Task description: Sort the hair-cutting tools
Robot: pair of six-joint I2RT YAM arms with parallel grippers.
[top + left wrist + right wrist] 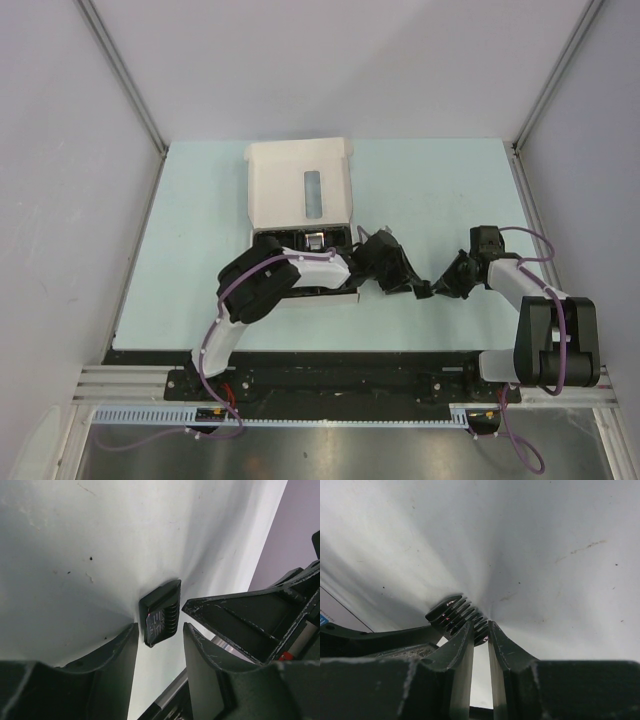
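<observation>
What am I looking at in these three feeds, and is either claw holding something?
Two robot arms are bolted at the near edge of the table. The top picture looks down on both; the other two come from a camera on each wrist, looking along that arm's fingers. On the table lies an open white box with a black tray. The small black ribbed piece is a comb guard. The right gripper seems to pinch its edge, fingers nearly closed; the left gripper is open, a finger on either side, not visibly touching.
</observation>
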